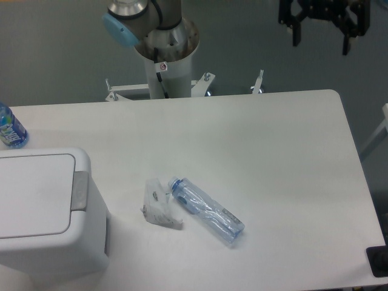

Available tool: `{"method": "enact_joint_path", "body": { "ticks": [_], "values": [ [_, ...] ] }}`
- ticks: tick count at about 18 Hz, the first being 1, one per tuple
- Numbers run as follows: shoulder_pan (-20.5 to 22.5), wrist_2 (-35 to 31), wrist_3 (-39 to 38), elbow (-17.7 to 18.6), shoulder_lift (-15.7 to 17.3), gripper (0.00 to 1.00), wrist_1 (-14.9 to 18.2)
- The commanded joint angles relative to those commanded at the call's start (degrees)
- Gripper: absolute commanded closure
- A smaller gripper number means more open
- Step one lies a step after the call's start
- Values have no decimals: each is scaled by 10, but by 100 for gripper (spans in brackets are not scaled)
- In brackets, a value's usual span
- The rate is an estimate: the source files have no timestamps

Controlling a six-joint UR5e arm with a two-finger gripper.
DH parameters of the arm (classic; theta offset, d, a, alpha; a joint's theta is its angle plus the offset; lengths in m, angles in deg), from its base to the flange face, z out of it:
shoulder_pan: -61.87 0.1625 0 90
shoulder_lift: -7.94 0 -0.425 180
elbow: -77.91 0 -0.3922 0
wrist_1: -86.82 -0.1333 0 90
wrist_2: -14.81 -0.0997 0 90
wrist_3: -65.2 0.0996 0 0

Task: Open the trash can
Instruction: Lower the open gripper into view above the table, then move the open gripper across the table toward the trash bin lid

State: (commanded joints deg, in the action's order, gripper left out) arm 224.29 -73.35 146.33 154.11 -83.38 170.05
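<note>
The trash can (48, 242) is a large boxy white bin at the front left of the table. Its flat white lid (33, 194) lies shut, with a grey push-button strip (80, 190) along its right edge. My gripper (321, 37) is black and hangs high at the top right, beyond the table's far edge and far from the bin. Its two fingers (297, 33) stand wide apart, with nothing between them.
A clear plastic bottle (206, 209) lies on its side in the middle of the table, next to a crumpled clear wrapper (159, 206). A blue-labelled bottle (9, 128) stands at the left edge behind the bin. The arm's base (165, 54) is behind the table.
</note>
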Motion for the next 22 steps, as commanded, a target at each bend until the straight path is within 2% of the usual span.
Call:
{"method": "enact_joint_path", "body": {
  "ticks": [9,12,15,17,22],
  "values": [
    [-8,1,-18,6,-10,0,-2],
    [-40,2,-122,4,-15,0,-5],
    [-75,-1,-204,6,-19,0,-33],
    [-90,1,-269,4,-28,0,-38],
    [-162,2,-466,3,-56,0,-109]
  ]
}}
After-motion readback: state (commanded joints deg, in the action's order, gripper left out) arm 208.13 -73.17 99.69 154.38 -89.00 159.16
